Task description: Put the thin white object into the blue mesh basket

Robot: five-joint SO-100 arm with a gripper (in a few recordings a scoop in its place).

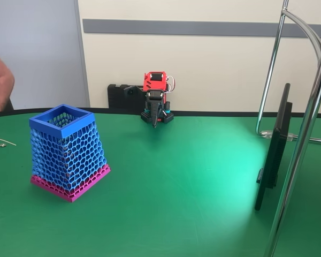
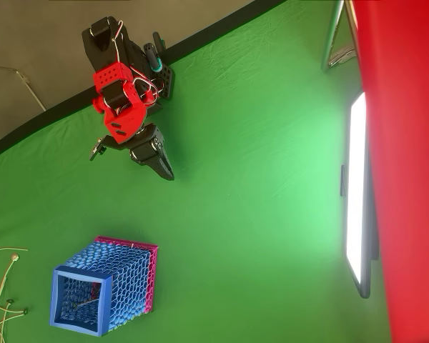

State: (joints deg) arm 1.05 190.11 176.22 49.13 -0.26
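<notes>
Since the thin white object (image 2: 86,303) looks already inside the blue mesh basket (image 2: 104,289), we're basically done. Claw (image 2: 166,171) looks closed and empty; swinging low could tip the basket.

Lab or office workspace, green-covered table (image 1: 192,182); plain walls, chrome stand (image 1: 305,134), mounted screen (image 1: 275,144)

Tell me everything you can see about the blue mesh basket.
The blue mesh basket stands upright on the green table, at the left in the fixed view. Its walls are open blue honeycomb mesh, plastic by the look, flaring wider toward a magenta base, under a solid square blue rim. In the overhead view a thin pale line shows inside. The gripper is well apart from it.
</notes>
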